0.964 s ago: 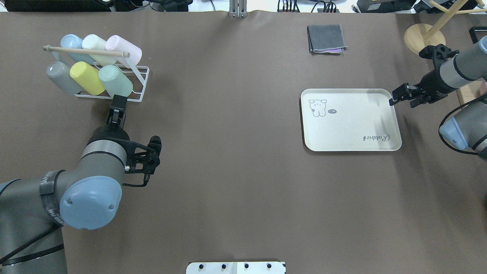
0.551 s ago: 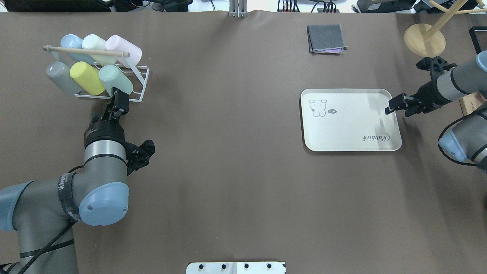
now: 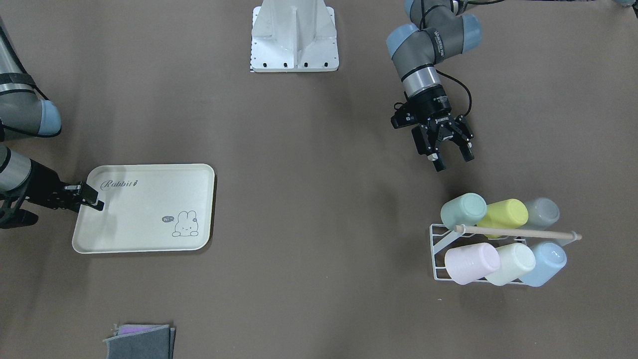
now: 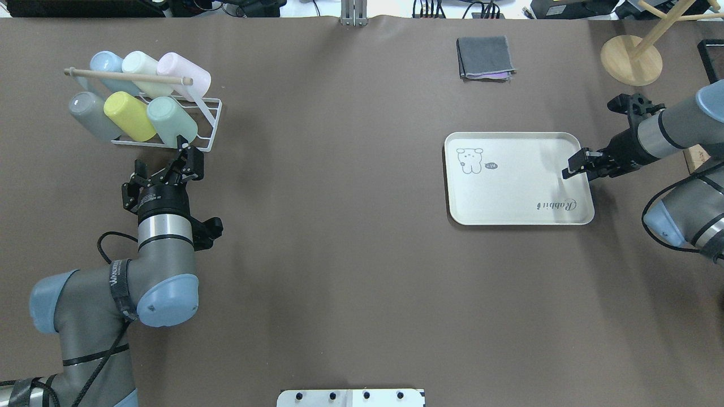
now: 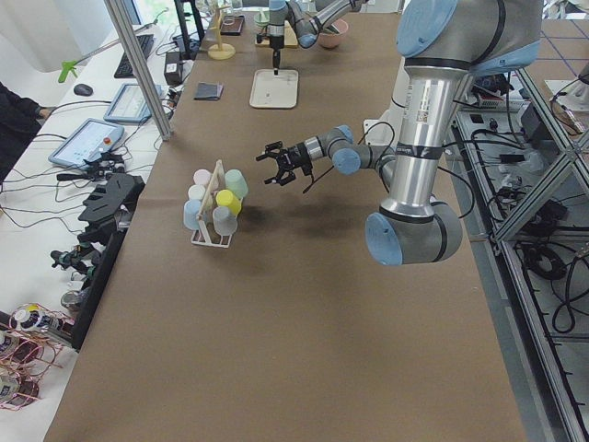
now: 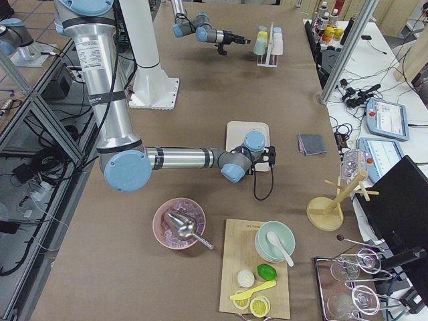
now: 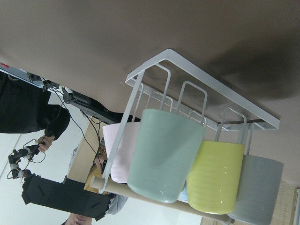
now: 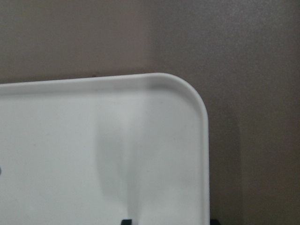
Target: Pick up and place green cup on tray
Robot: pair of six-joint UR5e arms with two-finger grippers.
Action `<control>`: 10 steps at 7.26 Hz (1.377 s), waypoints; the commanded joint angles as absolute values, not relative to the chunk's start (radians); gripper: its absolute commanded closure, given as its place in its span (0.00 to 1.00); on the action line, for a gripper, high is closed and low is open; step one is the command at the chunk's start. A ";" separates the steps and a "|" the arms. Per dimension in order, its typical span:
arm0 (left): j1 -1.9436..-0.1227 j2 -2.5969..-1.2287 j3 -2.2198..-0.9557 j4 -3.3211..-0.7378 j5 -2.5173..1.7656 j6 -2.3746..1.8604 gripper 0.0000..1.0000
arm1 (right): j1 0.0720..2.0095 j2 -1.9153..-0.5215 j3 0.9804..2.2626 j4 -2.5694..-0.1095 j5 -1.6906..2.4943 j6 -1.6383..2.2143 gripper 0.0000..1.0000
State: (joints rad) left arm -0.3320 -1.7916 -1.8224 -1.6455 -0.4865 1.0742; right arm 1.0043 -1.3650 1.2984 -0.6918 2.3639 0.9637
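The green cup (image 4: 171, 118) is pale mint and lies tilted in the front row of a white wire rack (image 4: 208, 118), at the end next to the yellow-green cup. The left wrist view shows it close up (image 7: 164, 154). My left gripper (image 4: 160, 154) is open and empty, pointing at the cup just short of the rack (image 3: 453, 162). The cream tray (image 4: 509, 192) lies far to the right. My right gripper (image 4: 570, 168) is low at its right rim, empty, fingers apart, one inside the rim and one outside. The right wrist view shows the tray's corner (image 8: 93, 154).
The rack also holds a yellow-green cup (image 4: 129, 116), a grey cup (image 4: 89, 116), and light blue (image 4: 107, 62), cream (image 4: 141, 65) and pink (image 4: 184, 70) cups under a wooden bar. A folded grey cloth (image 4: 485, 57) and a wooden stand (image 4: 630, 56) are at the back right.
My left wrist has turned, so its spread fingers now face the green cup. My right gripper has moved left and down onto the tray's right rim. The tray has shifted slightly left.
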 commanded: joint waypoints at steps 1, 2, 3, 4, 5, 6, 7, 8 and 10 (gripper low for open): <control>-0.337 -1.792 -1.772 -1.666 -0.473 1.086 0.01 | 1.014 -1.367 1.304 -0.696 2.384 0.965 0.64; -0.337 -1.795 -1.744 -1.666 -0.441 1.089 0.01 | 1.014 -1.370 1.305 -0.698 2.384 0.966 0.77; -0.339 -1.804 -1.712 -1.666 -0.416 1.089 0.01 | 1.015 -1.371 1.305 -0.696 2.384 0.966 0.84; -0.341 -1.827 -1.683 -1.666 -0.413 1.110 0.01 | 1.012 -1.373 1.304 -0.696 2.379 0.966 0.84; -0.342 -1.856 -1.674 -1.669 -0.413 1.171 0.01 | 1.011 -1.371 1.304 -0.696 2.378 0.966 0.84; -0.344 -1.874 -1.658 -1.672 -0.413 1.189 0.01 | 1.008 -1.370 1.301 -0.696 2.376 0.966 0.78; -0.351 -1.882 -1.631 -1.677 -0.411 1.189 0.01 | 1.006 -1.365 1.296 -0.698 2.379 0.966 0.76; -0.363 -1.882 -1.628 -1.680 -0.413 1.189 0.01 | 0.997 -1.361 1.293 -0.699 2.376 0.966 0.75; -0.389 -1.897 -1.599 -1.681 -0.413 1.189 0.01 | 0.991 -1.353 1.293 -0.722 2.370 0.966 0.76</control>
State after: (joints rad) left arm -0.3722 -1.8883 -1.6149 -1.6800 -0.4125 1.1882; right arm 0.9951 -1.3565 1.2939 -0.7129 2.3725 0.9664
